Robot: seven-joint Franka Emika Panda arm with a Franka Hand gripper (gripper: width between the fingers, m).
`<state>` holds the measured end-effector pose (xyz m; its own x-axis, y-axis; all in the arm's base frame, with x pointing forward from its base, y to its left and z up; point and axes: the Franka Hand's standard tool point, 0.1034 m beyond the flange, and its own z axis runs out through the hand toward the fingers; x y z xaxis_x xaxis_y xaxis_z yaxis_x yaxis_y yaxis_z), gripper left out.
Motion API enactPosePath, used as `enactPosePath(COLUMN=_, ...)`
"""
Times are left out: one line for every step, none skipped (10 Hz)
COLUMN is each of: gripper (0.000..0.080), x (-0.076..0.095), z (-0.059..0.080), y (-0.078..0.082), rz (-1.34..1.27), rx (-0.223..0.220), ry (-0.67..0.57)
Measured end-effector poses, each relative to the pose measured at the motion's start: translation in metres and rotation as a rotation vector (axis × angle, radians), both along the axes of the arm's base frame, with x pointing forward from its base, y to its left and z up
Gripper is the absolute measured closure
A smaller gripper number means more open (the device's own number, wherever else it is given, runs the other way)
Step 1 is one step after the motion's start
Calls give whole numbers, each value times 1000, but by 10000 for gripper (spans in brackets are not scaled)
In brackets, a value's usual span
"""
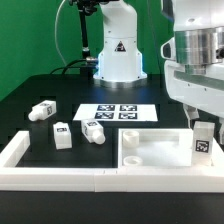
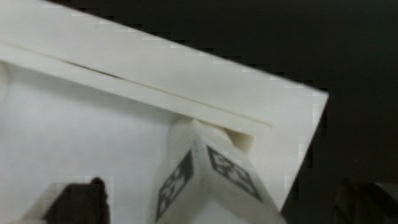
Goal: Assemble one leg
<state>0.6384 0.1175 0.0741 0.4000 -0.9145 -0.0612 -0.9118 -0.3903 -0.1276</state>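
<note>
One leg [image 1: 203, 140], a white post with a black-and-white tag, stands upright in the corner of the large flat white tray-like piece [image 1: 150, 152] at the exterior view's right. My gripper [image 1: 200, 118] hangs right over the leg's top. In the wrist view the leg [image 2: 217, 165] stands between my dark fingers [image 2: 80, 202], with one edge and two tagged faces turned toward the camera. Bare space shows between the leg and one finger, so the jaws stand open around it. Three more legs [image 1: 42, 110], [image 1: 62, 133], [image 1: 95, 130] lie loose on the black table at the exterior view's left.
The marker board [image 1: 118, 113] lies flat in the middle of the table. A white low wall [image 1: 40, 178] runs along the front and left edges. The robot base [image 1: 118, 55] stands at the back centre.
</note>
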Motion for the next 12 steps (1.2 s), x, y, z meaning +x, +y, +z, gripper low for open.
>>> enactPosePath(gripper=152, x=0, z=0, y=0, rz=52, rx=-6, ry=-6)
enactPosePath(gripper=152, x=0, z=0, y=0, rz=123, rx=-13, ry=-13)
enactPosePath(gripper=151, x=0, z=-1, y=-1, rz=198, rx=-23, ry=-20)
enactPosePath(gripper=151, x=4, z=-2, y=-6, rz=514, rx=-91, ry=-51)
enactPosePath(gripper=151, x=6, z=-3, y=-4, rz=633, rx=-115, ry=-70)
enactPosePath(gripper=151, x=6, z=-3, y=-3, rz=533, rx=-96, ry=-63)
enactPosePath(gripper=265, x=6, z=-4, y=-4, rz=547, rx=-99, ry=-63)
enactPosePath(gripper=265, x=6, z=-4, y=-3, rz=536, rx=-97, ry=-63)
enactPosePath(gripper=448, x=5, z=-4, y=-3, rz=465, rx=-90, ry=-56)
enactPosePath(gripper=509, x=4, z=-5, y=-5, rz=386, rx=-83, ry=-44)
enactPosePath(gripper=509, x=4, z=-4, y=-7, rz=258, rx=-68, ry=-29)
enactPosePath(gripper=509, x=4, z=-3, y=-7, rz=119, rx=-49, ry=-3)
